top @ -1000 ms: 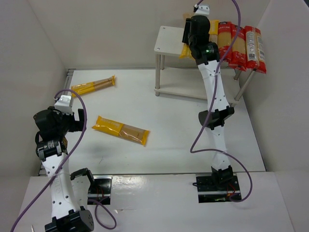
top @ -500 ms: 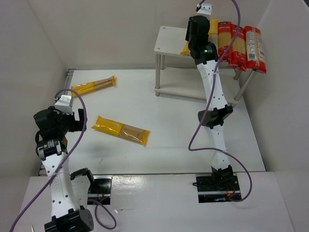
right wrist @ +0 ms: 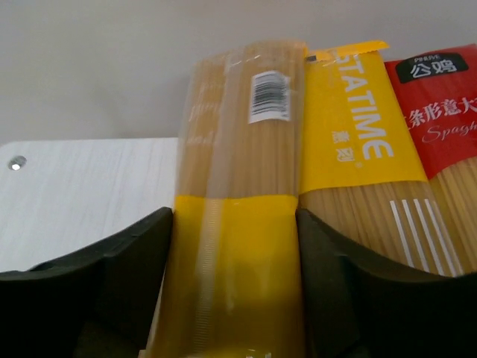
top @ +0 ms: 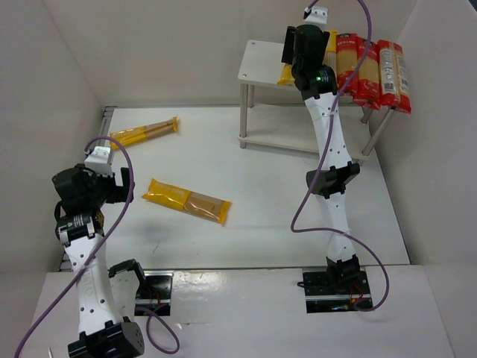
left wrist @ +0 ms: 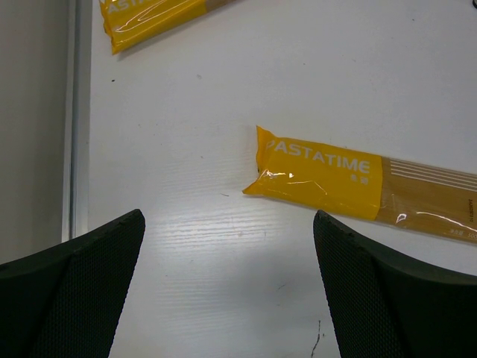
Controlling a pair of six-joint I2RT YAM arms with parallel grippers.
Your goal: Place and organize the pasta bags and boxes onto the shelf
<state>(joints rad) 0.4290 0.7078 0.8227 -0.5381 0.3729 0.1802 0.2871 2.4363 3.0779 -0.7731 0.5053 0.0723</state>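
Note:
The white shelf [top: 257, 63] stands at the back right. Its top board carries a few red packs [top: 387, 71], a yellow pack [top: 346, 60] and, leftmost, another yellow pack [right wrist: 238, 149] lying beside its yellow neighbour [right wrist: 358, 134]. My right gripper [right wrist: 235, 224] is open over the shelf, its fingers flanking that leftmost pack close to its long edges. Two more yellow pasta packs lie on the table, one in the middle [top: 186, 200] and one at the back left [top: 144, 133]. My left gripper [left wrist: 227, 224] hovers open and empty just short of the middle pack [left wrist: 320, 175].
White walls close in the table at left, back and right. The shelf's lower board [top: 298, 138] shows bare beneath the top one, on thin metal legs. A metal rail [left wrist: 74, 112] runs along the table's left edge.
My right gripper has shifted the yellow pack slightly right against the row, and its fingers have spread apart around it. The left arm has not moved.

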